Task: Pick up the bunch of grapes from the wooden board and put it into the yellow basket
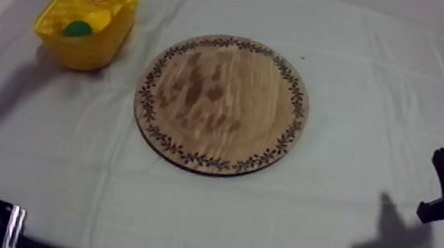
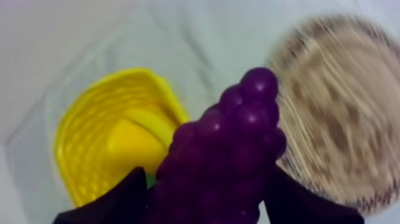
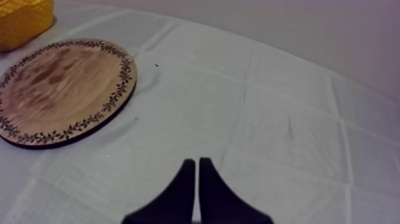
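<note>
Bunch of grapes point(image 2: 229, 155), dark purple with round glossy beads, clamped in left pincer point(image 2: 208, 202), hanging above far rim of yellow basket point(image 1: 86, 42) at far left of table point(image 1: 388, 49). Wooden board point(image 1: 221, 105) at middle, near basket, open cloth to its right. Right pincer point(image 3: 197, 173) with fingers pressed together, nothing between, low over cloth.

The bunch of grapes point(image 2: 229, 155) hides part of the yellow basket point(image 2: 89, 137) (green thing point(image 1: 78, 28) inside: unidentifiable).

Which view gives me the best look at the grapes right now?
Left wrist view: the bunch of grapes sits large between the left gripper's fingers, above the yellow basket. The top view catches its purple tip over the basket.
</note>
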